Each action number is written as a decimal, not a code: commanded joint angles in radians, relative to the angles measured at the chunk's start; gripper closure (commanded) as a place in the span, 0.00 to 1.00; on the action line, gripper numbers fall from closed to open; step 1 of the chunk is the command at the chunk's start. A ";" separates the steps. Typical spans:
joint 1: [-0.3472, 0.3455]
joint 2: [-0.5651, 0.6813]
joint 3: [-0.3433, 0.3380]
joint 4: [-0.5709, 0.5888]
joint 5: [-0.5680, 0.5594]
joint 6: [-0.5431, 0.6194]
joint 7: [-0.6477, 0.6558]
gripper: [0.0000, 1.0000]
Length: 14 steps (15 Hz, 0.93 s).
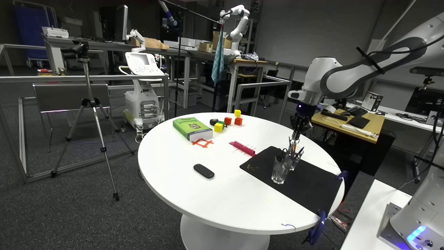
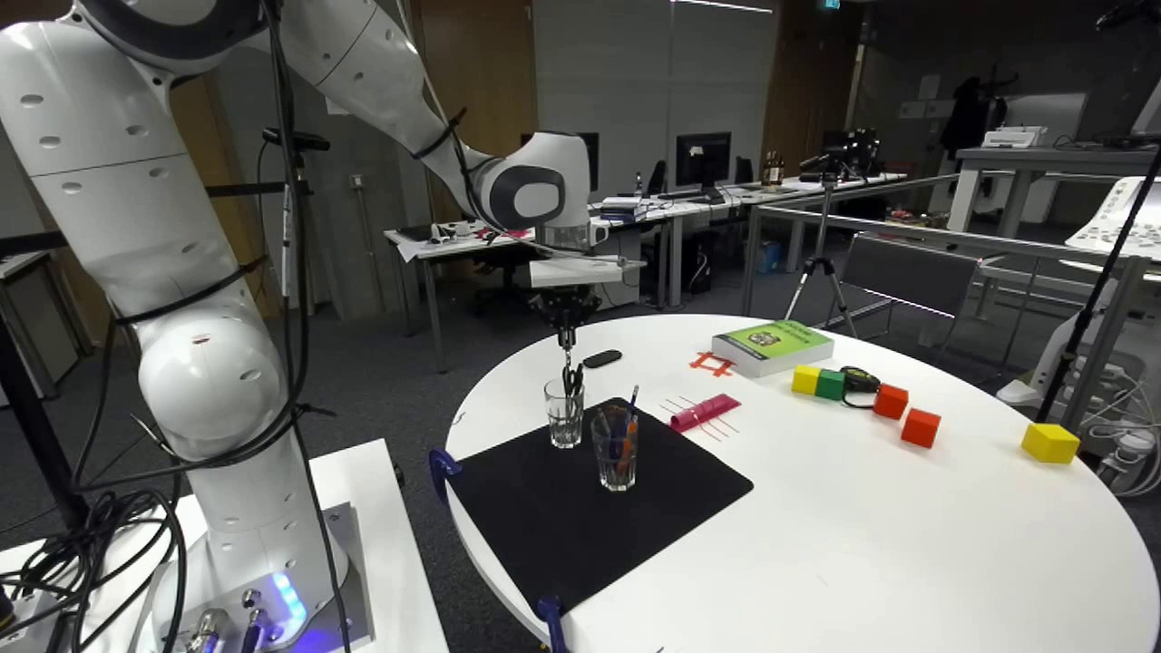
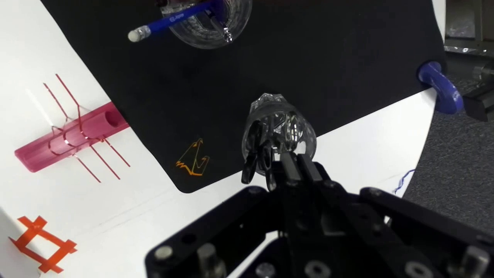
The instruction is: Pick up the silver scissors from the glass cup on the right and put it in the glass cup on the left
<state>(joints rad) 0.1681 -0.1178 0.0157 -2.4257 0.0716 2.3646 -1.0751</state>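
Observation:
My gripper (image 3: pixel 300 159) points down over a clear glass cup (image 2: pixel 564 419) and its fingers are nearly together. The silver scissors (image 3: pixel 292 132) are pinched at the fingertips. Their metal shows below the fingers in both exterior views (image 1: pixel 293 143) (image 2: pixel 569 358). In the wrist view they overlap the cup's mouth; I cannot tell how deep they reach. Black-handled scissors (image 3: pixel 252 154) stand in this same cup, just beside the fingers. A second glass cup (image 2: pixel 615 467) holds pens and a blue pencil (image 3: pixel 173 19). It also shows at the top of the wrist view (image 3: pixel 200 36).
Both cups stand on a black mat (image 2: pixel 580 544) on the round white table (image 1: pixel 208 201). Blue clamps (image 1: pixel 317 225) grip the table edge. A pink tube (image 1: pixel 242 148), black remote (image 1: pixel 204 171), green book (image 1: pixel 192 128) and several coloured blocks (image 2: pixel 891 401) lie further off.

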 commanded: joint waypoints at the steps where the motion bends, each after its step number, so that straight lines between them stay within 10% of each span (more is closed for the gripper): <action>1: -0.010 0.033 0.010 0.018 0.037 0.059 -0.052 0.99; 14: -0.021 0.098 0.029 0.048 0.098 0.035 -0.081 0.99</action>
<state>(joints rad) 0.1679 -0.0463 0.0295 -2.4083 0.1432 2.4111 -1.1149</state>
